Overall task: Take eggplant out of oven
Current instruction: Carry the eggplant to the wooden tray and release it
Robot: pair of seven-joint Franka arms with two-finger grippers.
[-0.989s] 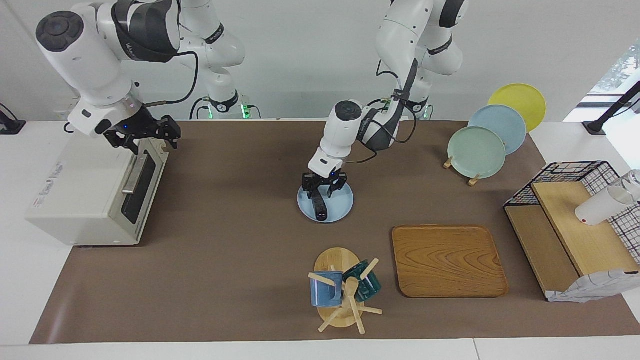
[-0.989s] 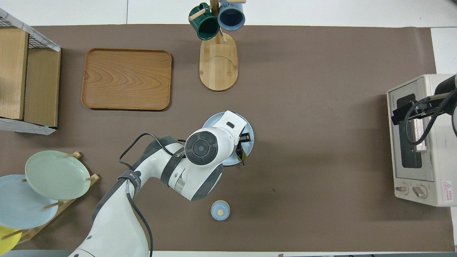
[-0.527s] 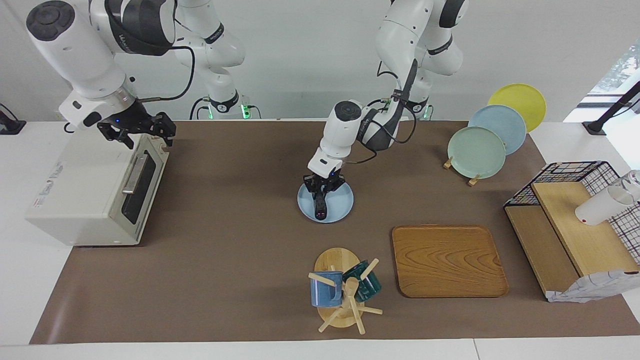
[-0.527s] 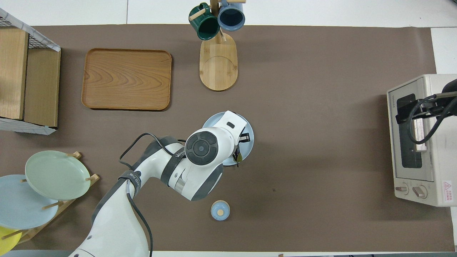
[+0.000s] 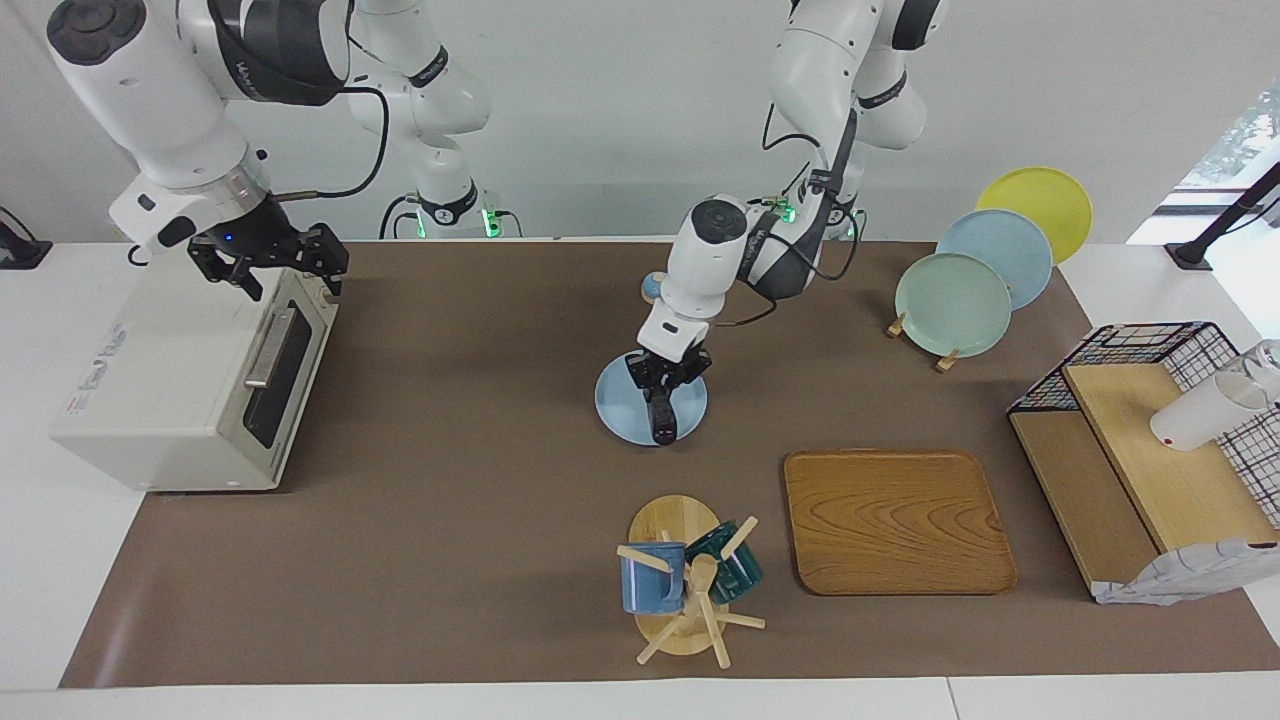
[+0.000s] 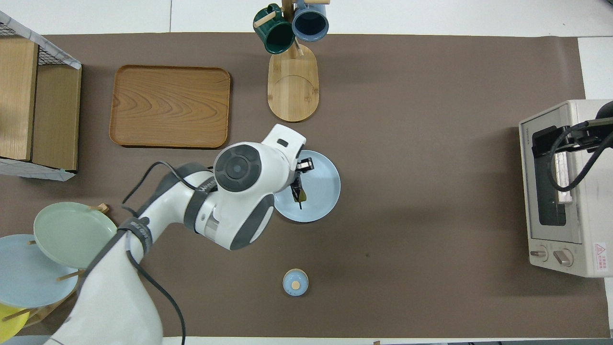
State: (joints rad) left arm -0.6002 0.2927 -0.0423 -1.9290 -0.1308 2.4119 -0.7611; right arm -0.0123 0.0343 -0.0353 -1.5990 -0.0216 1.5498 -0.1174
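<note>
The slim dark eggplant (image 5: 661, 418) is held roughly level in my left gripper (image 5: 666, 380), just over the light blue plate (image 5: 615, 400) in the middle of the table. In the overhead view the eggplant (image 6: 298, 191) shows with its green stem beside the left gripper (image 6: 300, 173), over the plate (image 6: 326, 191). The off-white oven (image 5: 170, 380) stands at the right arm's end of the table with its dark glass door shut. My right gripper (image 5: 285, 268) hovers over the oven's top edge above the door; it also shows in the overhead view (image 6: 546, 143) over the oven (image 6: 560, 230).
A wooden mug tree (image 5: 685, 585) with two mugs and a wooden tray (image 5: 895, 520) lie farther from the robots than the plate. A plate rack (image 5: 960, 300) and a wire basket shelf (image 5: 1150, 440) stand at the left arm's end. A small blue lidded jar (image 6: 295, 282) sits nearer the robots.
My left gripper closed on the eggplant lying on the plate, then shifted toward the left arm's end with it. My right gripper rose a little from the oven door's top edge.
</note>
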